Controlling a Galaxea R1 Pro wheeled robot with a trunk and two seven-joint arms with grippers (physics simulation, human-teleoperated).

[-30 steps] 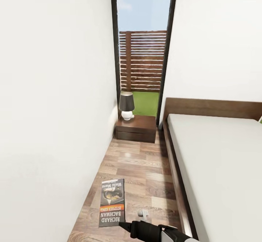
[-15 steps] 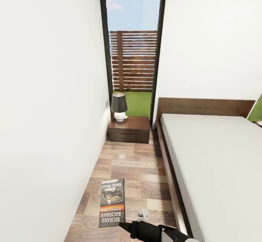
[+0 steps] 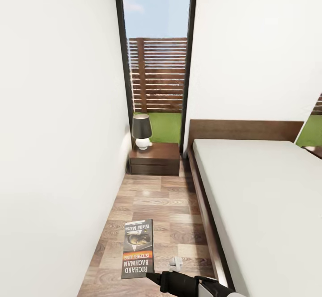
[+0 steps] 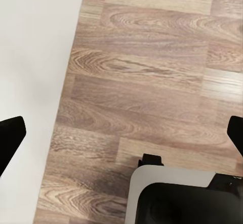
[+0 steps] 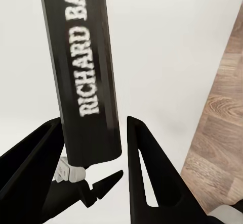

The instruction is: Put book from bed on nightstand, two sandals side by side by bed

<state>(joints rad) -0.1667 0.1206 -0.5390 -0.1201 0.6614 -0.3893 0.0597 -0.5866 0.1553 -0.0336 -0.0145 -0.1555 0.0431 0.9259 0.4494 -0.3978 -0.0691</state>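
Observation:
My right gripper (image 3: 150, 275) is shut on the lower edge of the book (image 3: 138, 248), a dark paperback with an orange band, held flat above the wood floor at the bottom of the head view. In the right wrist view the book (image 5: 86, 72) sits between the two black fingers (image 5: 144, 163). The nightstand (image 3: 154, 157) stands ahead at the end of the aisle, left of the bed (image 3: 264, 190). My left gripper (image 4: 121, 128) is open over bare floor beside the wall. The sandals are out of view.
A black-shaded lamp (image 3: 141, 131) stands on the nightstand's left part. A white wall (image 3: 58, 154) bounds the narrow aisle on the left, the bed frame (image 3: 203, 212) on the right. A tall dark-framed window (image 3: 155, 64) rises behind the nightstand. My base (image 4: 187, 196) is below the left gripper.
The whole head view has shifted: window, nightstand and bed sit further left in the picture, so the camera has moved. The book and right gripper keep their place in the picture.

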